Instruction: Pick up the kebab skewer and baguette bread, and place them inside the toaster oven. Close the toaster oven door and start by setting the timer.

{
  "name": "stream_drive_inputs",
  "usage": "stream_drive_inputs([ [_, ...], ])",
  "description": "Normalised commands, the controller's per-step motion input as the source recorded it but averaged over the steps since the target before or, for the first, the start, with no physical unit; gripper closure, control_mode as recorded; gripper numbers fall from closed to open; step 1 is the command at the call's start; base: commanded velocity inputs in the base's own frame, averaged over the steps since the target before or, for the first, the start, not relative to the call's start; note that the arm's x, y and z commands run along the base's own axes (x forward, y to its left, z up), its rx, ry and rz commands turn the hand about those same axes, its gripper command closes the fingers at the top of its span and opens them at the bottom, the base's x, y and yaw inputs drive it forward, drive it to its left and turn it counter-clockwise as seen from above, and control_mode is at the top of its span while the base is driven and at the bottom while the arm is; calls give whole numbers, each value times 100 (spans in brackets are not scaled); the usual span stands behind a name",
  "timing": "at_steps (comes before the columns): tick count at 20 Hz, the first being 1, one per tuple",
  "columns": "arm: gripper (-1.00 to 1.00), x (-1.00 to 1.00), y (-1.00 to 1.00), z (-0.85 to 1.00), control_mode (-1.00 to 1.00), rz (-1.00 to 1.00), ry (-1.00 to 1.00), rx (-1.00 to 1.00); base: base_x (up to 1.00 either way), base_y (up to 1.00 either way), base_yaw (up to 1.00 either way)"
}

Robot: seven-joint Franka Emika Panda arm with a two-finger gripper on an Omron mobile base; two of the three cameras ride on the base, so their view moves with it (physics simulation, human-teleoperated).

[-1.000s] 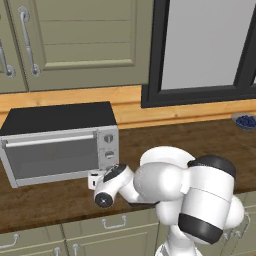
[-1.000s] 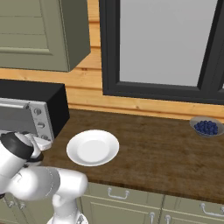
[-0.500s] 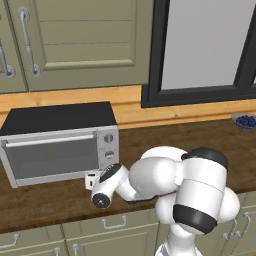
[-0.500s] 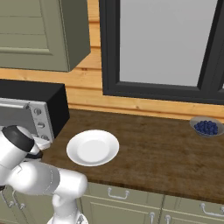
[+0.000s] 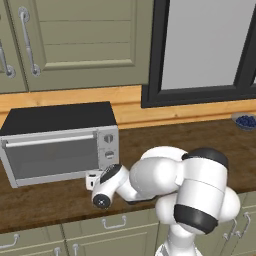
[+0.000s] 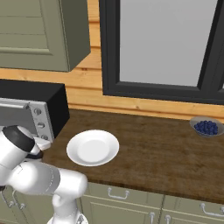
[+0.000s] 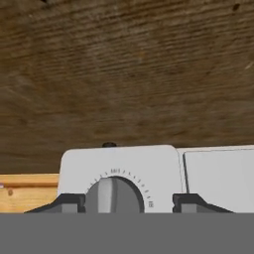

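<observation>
Timer step: toaster oven (image 5: 60, 142) on counter, door (image 5: 50, 156) shut. Gripper (image 7: 129, 202) straddles bottom knob (image 7: 114, 196), jaws apart, not gripping yet. Next: pinch knob, then twist

The dark wood counter (image 6: 148, 148) carried the toaster oven (image 5: 60, 142) at its left (door shut), a white plate (image 6: 92, 147) just beside it, and a small bowl of blueberries (image 6: 206, 127) far right.

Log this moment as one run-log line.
phase: timer step | gripper: straddling the knob, not yet clamped | toaster oven door: closed | plate: bare
</observation>
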Motion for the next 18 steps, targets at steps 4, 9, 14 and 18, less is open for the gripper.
stream_drive_inputs([
  [4, 100, 4, -38, 7, -100, 0, 0, 0, 0, 0, 0],
  [9, 100, 1, -47, 10, -100, 0, 0, 0, 0, 0, 0],
  [14, 100, 5, -29, 16, -100, 0, 0, 0, 0, 0, 0],
  [18, 100, 0, -24, 14, -100, 0, 0, 0, 0, 0, 0],
])
